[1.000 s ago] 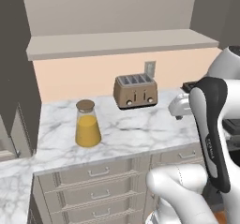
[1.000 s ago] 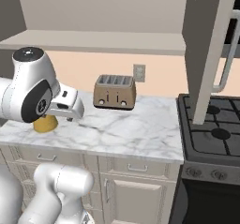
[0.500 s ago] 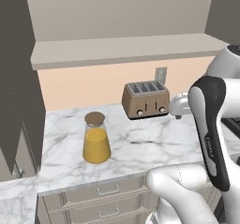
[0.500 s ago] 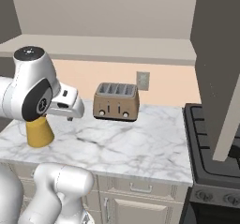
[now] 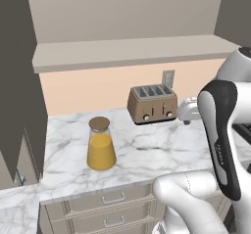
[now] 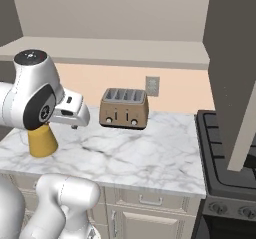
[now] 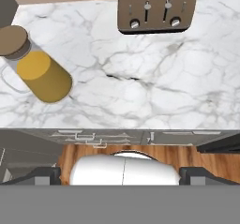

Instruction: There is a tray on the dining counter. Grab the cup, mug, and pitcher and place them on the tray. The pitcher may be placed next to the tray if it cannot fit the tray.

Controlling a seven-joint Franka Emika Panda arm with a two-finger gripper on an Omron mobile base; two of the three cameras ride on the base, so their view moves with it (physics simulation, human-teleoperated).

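The pitcher [image 5: 101, 149], a clear cone of orange liquid with a brown cork lid, stands upright on the marble worktop [image 5: 147, 154] over beige drawers. In the right base view my arm covers the upper part of the pitcher [image 6: 42, 142]. My gripper [image 5: 187, 116] hangs in front of the worktop, to the right of the pitcher and well apart from it. In the hand view the pitcher [image 7: 43, 76] lies at upper left, and my gripper [image 7: 121, 176] stands open with nothing between its fingertips [image 7: 44, 175]. The tray, cup, mug and dining counter are out of view.
A brown four-slot toaster [image 5: 152, 104] sits at the back against the wall under an outlet [image 5: 168, 77]. A long shelf [image 5: 132, 49] runs overhead. A black stove [image 6: 227, 163] adjoins the worktop on the right, and a dark tall cabinet [image 5: 17, 96] stands at the left.
The whole picture has shifted: the base has driven closer, so the pitcher and toaster look larger and nearer. The gripper has stayed open and holds nothing.
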